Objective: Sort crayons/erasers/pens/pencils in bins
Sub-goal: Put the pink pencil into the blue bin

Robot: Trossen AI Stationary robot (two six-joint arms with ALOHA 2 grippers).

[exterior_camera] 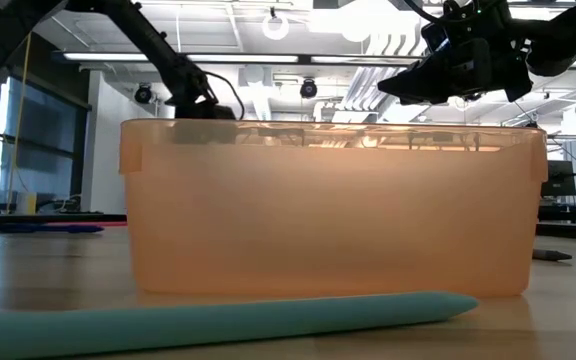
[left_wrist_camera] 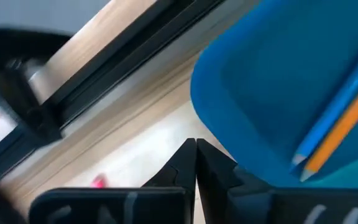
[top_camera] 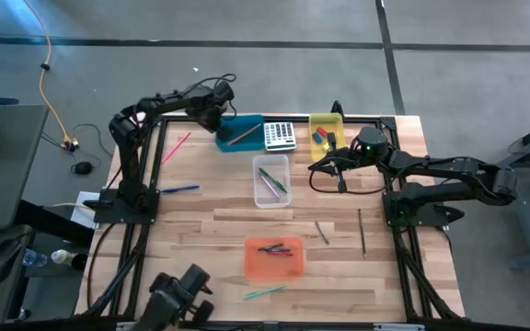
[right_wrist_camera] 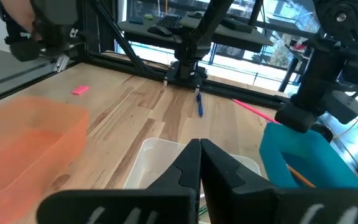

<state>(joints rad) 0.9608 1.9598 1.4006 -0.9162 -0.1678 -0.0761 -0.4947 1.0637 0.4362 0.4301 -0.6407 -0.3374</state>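
My left gripper hangs shut and holds nothing at the far left, its fingertips beside the teal-blue bin's rim. That bin holds a blue and an orange pencil. My right gripper is shut and holds nothing, raised between the yellow bin with erasers and the clear bin with pens. The orange bin holds crayons. A pink pencil and a blue pen lie on the table at the left.
A calculator sits between the teal-blue and yellow bins. Two thin dark sticks lie right of centre. A green crayon lies near the front edge, before the orange bin. A pink bit lies on the wood.
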